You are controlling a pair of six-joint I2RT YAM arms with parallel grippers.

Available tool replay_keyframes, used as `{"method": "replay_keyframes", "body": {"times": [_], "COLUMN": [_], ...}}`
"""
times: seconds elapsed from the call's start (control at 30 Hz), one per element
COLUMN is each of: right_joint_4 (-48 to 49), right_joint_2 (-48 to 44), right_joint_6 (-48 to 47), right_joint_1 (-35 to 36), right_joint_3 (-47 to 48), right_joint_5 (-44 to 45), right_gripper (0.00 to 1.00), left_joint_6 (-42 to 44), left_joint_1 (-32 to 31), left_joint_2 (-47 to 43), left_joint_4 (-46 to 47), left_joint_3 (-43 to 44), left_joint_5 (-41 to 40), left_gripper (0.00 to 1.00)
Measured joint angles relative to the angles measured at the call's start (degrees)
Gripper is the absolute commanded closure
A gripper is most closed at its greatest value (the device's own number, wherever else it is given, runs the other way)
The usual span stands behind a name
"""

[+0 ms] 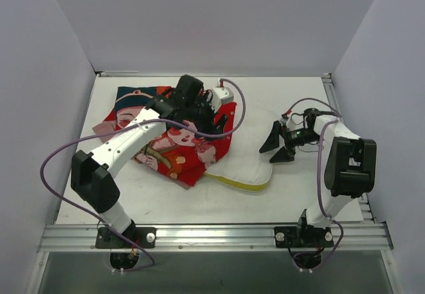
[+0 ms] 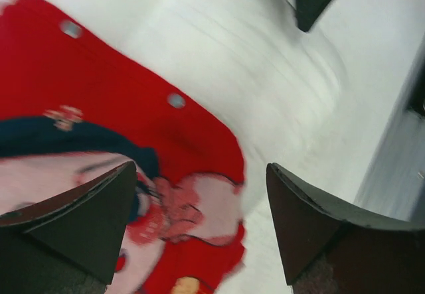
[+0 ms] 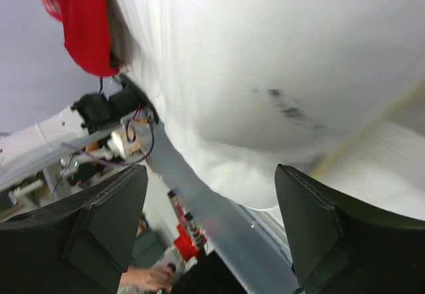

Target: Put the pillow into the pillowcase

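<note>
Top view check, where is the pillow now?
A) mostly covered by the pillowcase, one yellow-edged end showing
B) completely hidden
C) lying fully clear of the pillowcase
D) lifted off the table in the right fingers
A: only the pillow's white end with its yellow edge shows past the red pillowcase, and the right fingers stand open beside it, holding nothing.

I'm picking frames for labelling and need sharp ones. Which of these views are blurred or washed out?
Top external: sharp and evenly lit, with the pillowcase print and pillow edge crisp. Left wrist: motion-smeared, the print streaked, though the left gripper fingers look fairly clear. Right wrist: also smeared, whites bright and nearly featureless beyond the right gripper.
</note>
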Motion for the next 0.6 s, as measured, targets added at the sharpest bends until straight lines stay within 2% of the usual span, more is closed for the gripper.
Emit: {"method": "replay_keyframes", "body": {"times": [0.13,0.37,0.5,0.57,0.6], "right_joint_4": [-1.53,5.49,10.32,12.39,13.62], "right_joint_2": [0.87,7.78,12.37,14.08,14.67], "right_joint_6": [-0.07,4.74,7.52,8.79,9.22], "right_joint_1": [-5.18,-5.42,-3.45,-2.21,-1.62], "right_joint_3": [6.36,17.64,18.69,18.62,18.45], "right_joint_5": [4.94,10.36,12.76,13.22,13.29], "right_gripper": [0.21,0.20,0.19,0.24,0.28], "left_joint_6": [0.39,-3.78,-6.95,-8.13,-8.50], "left_joint_1": [0.76,0.87,1.97,2.89,3.32], "left_joint_2": [6.84,34.38,45.81,49.29,50.40], "left_joint_4": [1.95,5.05,4.39,4.11,4.11], "left_joint_3": [13.84,40.89,48.52,49.94,50.25], "left_joint_5": [-7.58,-17.64,-20.68,-21.84,-22.12], "left_gripper": [0.12,0.12,0.13,0.16,0.20]}}
